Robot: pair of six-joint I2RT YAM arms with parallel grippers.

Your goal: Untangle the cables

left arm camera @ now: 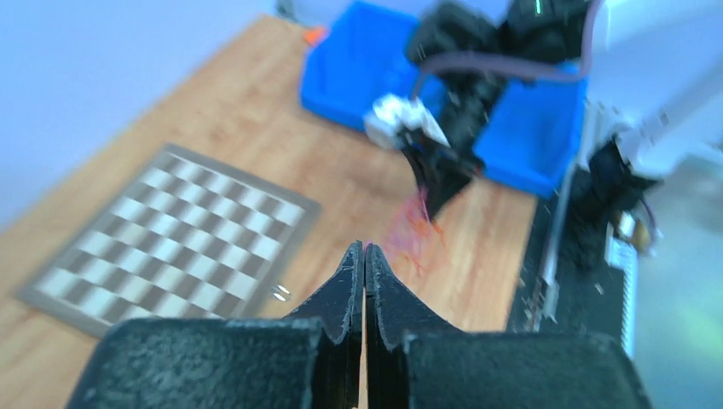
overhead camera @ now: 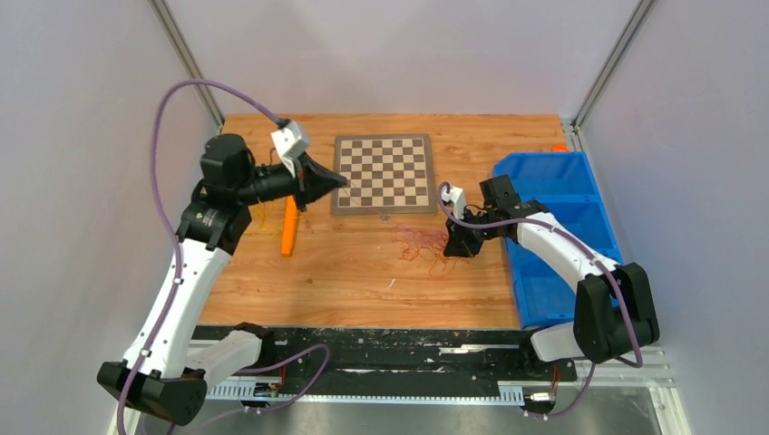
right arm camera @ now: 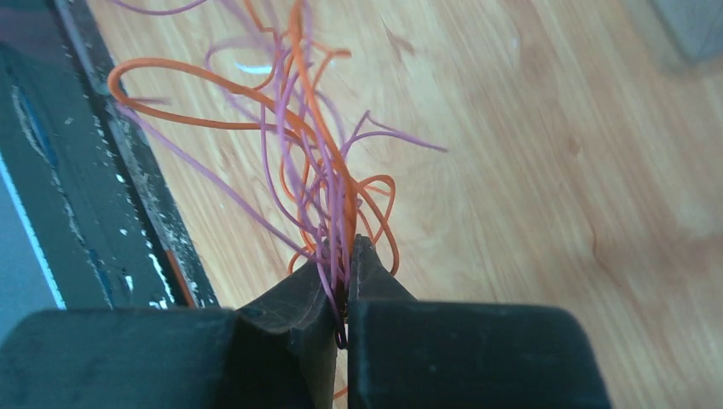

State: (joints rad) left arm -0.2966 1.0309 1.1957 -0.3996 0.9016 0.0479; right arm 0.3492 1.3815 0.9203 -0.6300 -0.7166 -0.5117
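Cables [right arm camera: 332, 183] (orange, purple) between right jaws

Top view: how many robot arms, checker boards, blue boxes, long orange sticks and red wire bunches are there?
Robot arms: 2
Checker boards: 1
Blue boxes: 1
Long orange sticks: 1
Red wire bunches: 1
Total: 6

Soft, even, bright light fills the overhead view, with only faint shadows beside the arms on the bench [overhead camera: 363, 281]. The left wrist picture is blurred: the blue bin [left arm camera: 358, 68] at 12 o'clock smears, while the left tool [left arm camera: 364, 256] looks crisper. In the right wrist picture the cables [right arm camera: 334, 213] are sharp; the wood toward 1 o'clock softens.
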